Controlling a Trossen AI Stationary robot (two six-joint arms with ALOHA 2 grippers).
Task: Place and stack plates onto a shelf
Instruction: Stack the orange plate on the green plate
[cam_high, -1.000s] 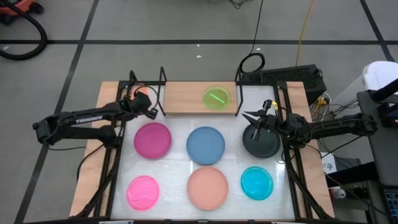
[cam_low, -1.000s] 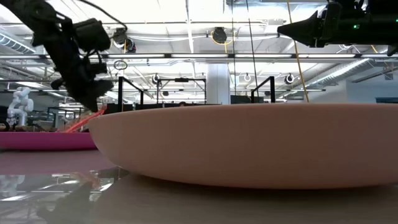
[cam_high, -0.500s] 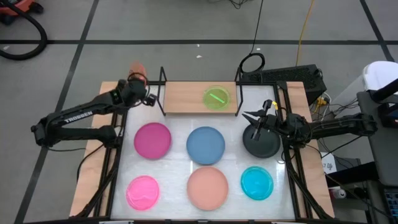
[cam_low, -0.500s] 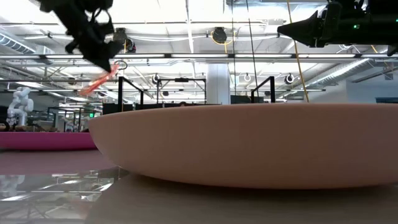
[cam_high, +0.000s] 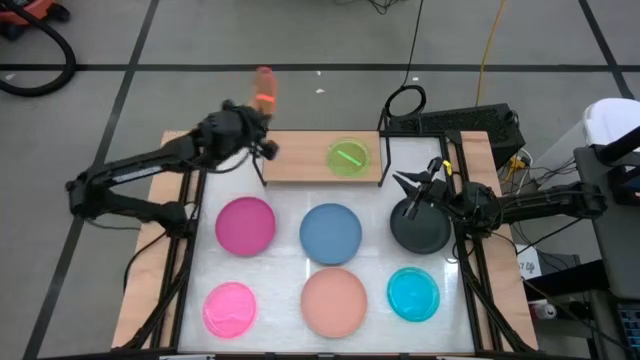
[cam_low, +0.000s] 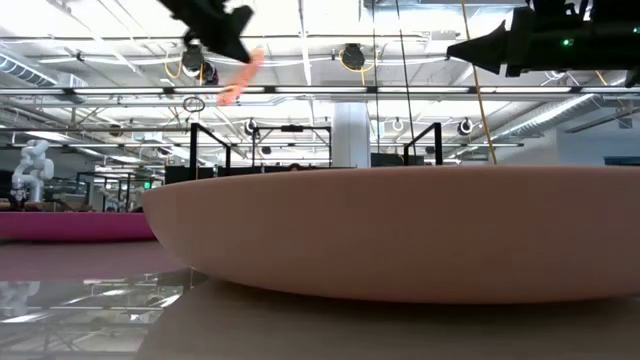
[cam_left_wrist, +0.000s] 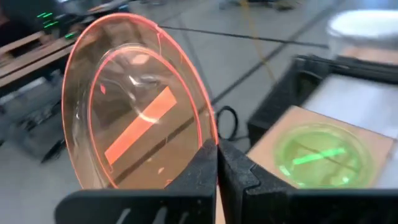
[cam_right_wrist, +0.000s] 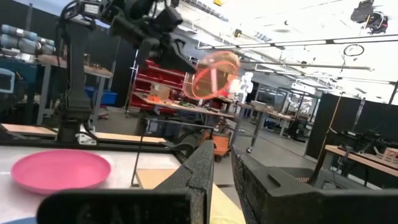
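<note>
Pinching the orange plate (cam_left_wrist: 134, 106) by its rim, your left gripper (cam_left_wrist: 217, 163) holds it on edge above the shelf (cam_high: 300, 157); right gripper (cam_high: 408, 182) slightly open, empty.

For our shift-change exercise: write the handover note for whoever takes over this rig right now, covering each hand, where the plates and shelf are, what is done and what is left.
Left hand: shut on the orange plate, held on edge in the air above the shelf's left end.
Right hand: empty, its fingers close together, above the black plate.
Shelf: holds only the green plate.
On the white tabletop: magenta plate, blue plate, the black one, pink plate, salmon plate, cyan plate.
Done: green is on the shelf; orange is picked up.
Left: set orange down, then move and stack the other six.
</note>
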